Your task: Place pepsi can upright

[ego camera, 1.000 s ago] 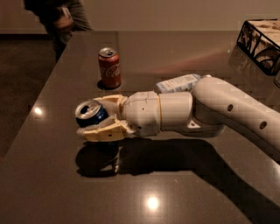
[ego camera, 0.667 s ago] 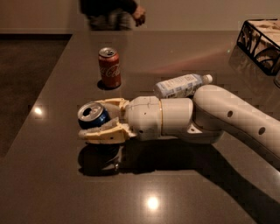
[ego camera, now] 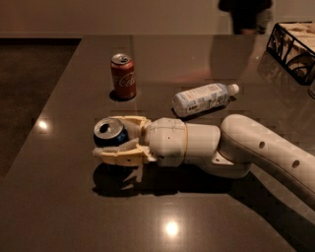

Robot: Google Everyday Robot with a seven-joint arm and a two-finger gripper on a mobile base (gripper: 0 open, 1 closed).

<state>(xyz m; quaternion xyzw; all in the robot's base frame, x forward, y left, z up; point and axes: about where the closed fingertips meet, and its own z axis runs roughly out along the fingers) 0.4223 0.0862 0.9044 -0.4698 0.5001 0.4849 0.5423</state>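
Note:
The pepsi can [ego camera: 109,134] is dark blue with a silver top end that faces up and to the left. It is tilted between the cream fingers [ego camera: 117,153] of my gripper [ego camera: 105,138], left of the table's middle. The gripper is opening around the can, a little above the dark table [ego camera: 64,197], with a shadow underneath. My white arm [ego camera: 256,147] reaches in from the right.
A red cola can [ego camera: 122,77] stands upright behind the gripper. A clear plastic bottle [ego camera: 204,97] with a pale label lies on its side behind the arm. A patterned box [ego camera: 294,49] sits at the back right. A person [ego camera: 246,15] stands beyond the far edge. The table's left edge is close.
The gripper with the pepsi can has shifted slightly right and down, and the arm now uncovers more of the bottle. The person at the back has walked to the right.

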